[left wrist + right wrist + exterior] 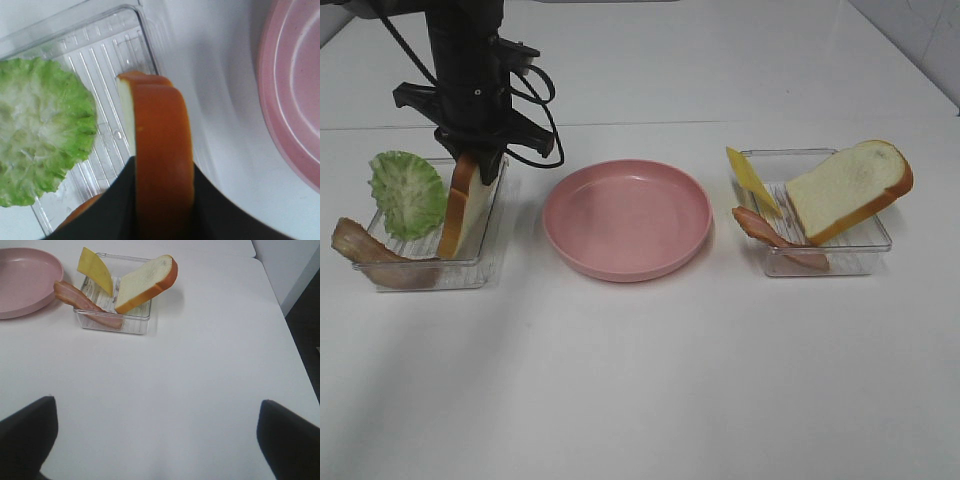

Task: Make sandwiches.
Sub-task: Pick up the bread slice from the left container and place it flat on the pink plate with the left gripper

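On the white table (640,400): two clear trays, with one pink plate (625,268) between them and touching neither. Six sandwich parts in all, every one in a tray and unstacked: two bread slices, two bacon strips, one lettuce leaf, one cheese slice.

In the left tray (450,278), three parts:
- left bread slice (470,205), standing on edge with the orange-brown crust up
- lettuce leaf (408,193), propped upright just beside it
- left bacon strip (365,250), leaning out over the tray's outer front corner

In the right tray (845,262), three parts:
- right bread slice (850,190), tilted, resting across the rim
- yellow cheese slice (752,180), leaning at the plate-side wall
- right bacon strip (770,235), slanting over the front corner

Two grippers:
- Left gripper (478,155): down over the left tray, black fingers (107,215) pressed against both faces of the left bread slice, clamping its upper end.
- Right gripper (155,440): above the table, well apart from the right tray, fingers (27,435) spread wide with nothing between
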Motion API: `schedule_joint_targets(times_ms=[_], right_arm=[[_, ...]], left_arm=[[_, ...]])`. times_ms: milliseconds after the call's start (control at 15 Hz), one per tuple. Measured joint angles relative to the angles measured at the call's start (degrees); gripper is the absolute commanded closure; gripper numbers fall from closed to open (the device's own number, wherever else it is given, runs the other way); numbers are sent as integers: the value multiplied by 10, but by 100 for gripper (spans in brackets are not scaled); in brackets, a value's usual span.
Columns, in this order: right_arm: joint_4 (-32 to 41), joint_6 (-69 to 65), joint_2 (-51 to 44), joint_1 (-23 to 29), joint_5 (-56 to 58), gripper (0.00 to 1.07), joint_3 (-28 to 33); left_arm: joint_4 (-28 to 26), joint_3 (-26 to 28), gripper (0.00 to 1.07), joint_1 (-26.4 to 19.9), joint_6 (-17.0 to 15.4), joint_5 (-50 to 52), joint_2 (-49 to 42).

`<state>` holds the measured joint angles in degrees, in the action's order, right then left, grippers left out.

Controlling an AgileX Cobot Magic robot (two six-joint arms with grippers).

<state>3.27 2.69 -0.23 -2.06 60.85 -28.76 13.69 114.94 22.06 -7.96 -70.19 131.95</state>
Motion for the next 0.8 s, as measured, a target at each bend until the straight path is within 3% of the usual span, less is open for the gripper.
schedule_joint_targets(times_ms=[333, 533, 733, 800], right_arm=[[0, 0, 0, 0, 0, 9, 0], [0, 0, 0, 0, 0, 9, 0], [0, 0, 0, 0, 0, 9, 0], [0, 0, 0, 0, 0, 9, 0]], left_arm=[[-66, 21, 107, 0, 3, 1, -73], [-137, 22, 107, -12, 41, 2, -117], [-367, 22, 107, -89, 157, 9, -116], [-475, 22, 107, -117, 230, 31, -95]])
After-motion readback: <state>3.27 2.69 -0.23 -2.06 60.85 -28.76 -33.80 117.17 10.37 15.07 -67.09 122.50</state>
